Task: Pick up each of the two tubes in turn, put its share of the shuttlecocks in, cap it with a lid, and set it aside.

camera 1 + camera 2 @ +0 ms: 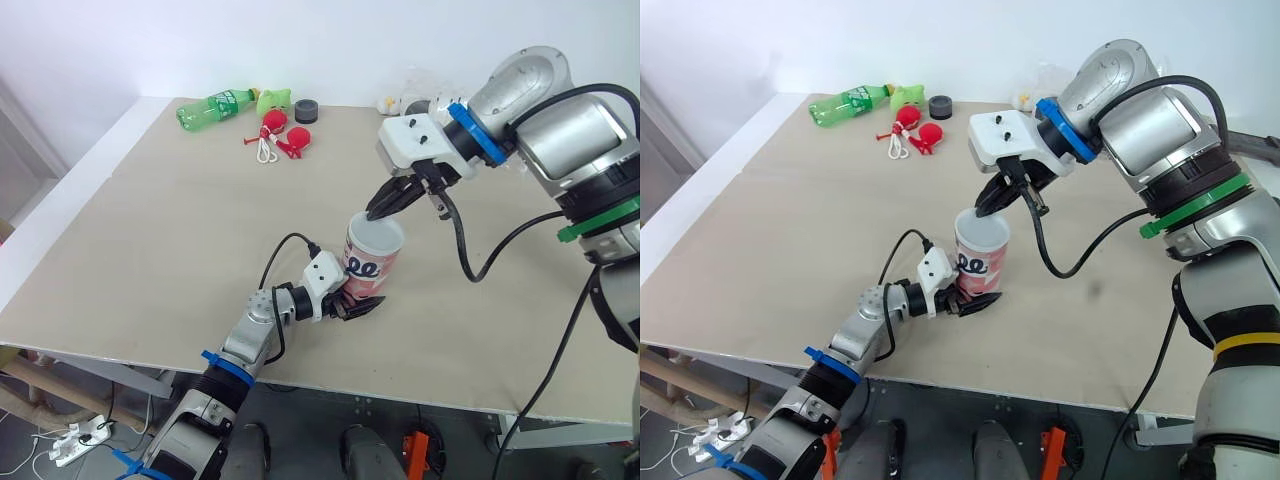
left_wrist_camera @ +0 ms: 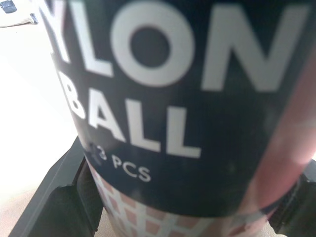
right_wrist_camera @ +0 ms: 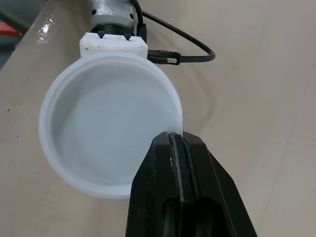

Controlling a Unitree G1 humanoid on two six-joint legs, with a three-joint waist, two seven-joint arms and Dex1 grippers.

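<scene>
Near the front edge of the counter (image 1: 180, 230) the tube (image 1: 368, 268) is held upright, its base at the counter's surface; it is clamped low on its body by the left pincer (image 1: 362, 308), one black finger (image 2: 54, 202) being seen on either side of the dark printed wall in the left wrist view. On the tube's top a white lid (image 3: 108, 123) is seated, round and shallow; directly above its far rim the right pincer (image 1: 378, 208) is placed, pointing down, its fingers pressed together with their tips at the rim. Whether the thin rim is pinched between them cannot be told. At the far end of the counter, well apart from the tube, a green bottle (image 1: 215, 107) is laid on its side beside a black ring (image 1: 306, 110).
</scene>
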